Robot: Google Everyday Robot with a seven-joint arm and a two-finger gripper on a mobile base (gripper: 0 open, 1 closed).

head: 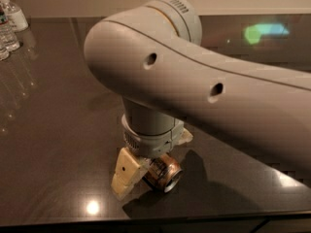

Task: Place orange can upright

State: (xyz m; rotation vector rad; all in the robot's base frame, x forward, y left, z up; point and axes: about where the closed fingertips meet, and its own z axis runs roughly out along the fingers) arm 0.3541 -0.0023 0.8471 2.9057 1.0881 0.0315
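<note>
The orange can (pixel 164 173) lies on its side on the dark table (pixel 58 130), near the front edge, with its silver end facing front right. My gripper (pixel 153 166) points down over it from the big grey arm (pixel 204 96). One cream finger (pixel 127 174) stands against the can's left side and the other finger (pixel 185 137) shows behind it on the right. The fingers are open around the can. The can's far part is hidden under the wrist.
Several clear water bottles (pixel 8 25) stand at the table's far left corner. The table's front edge (pixel 146 221) runs just in front of the can. A green-blue reflection (pixel 265 33) glows at the back right. The arm hides the table's middle and right.
</note>
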